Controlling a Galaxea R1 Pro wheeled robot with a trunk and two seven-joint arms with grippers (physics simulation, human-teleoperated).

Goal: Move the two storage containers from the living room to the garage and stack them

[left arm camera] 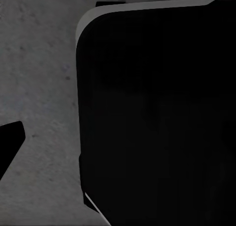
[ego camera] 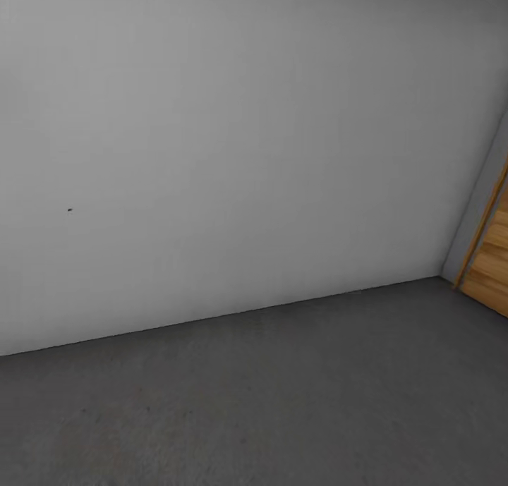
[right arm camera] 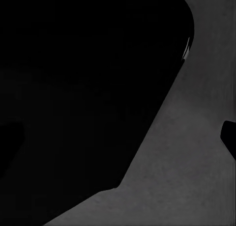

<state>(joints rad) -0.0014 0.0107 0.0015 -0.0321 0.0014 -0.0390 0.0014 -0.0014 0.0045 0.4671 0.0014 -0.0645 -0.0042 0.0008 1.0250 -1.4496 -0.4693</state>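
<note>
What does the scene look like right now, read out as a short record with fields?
room: garage-like, bare
wall: plain pale grey wall, with a tiny dark speck
floor: dark grey mottled concrete floor, meeting the wall along a slanted line in the head view
door: wooden-plank door at the right edge
wrist views: a large dark rounded body over concrete
containers: not seen
claws: open or shut cannot be told

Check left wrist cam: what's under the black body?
Mottled dark grey concrete floor shows beside the black rounded body. Whatever lies directly beneath that body is covered.
</note>
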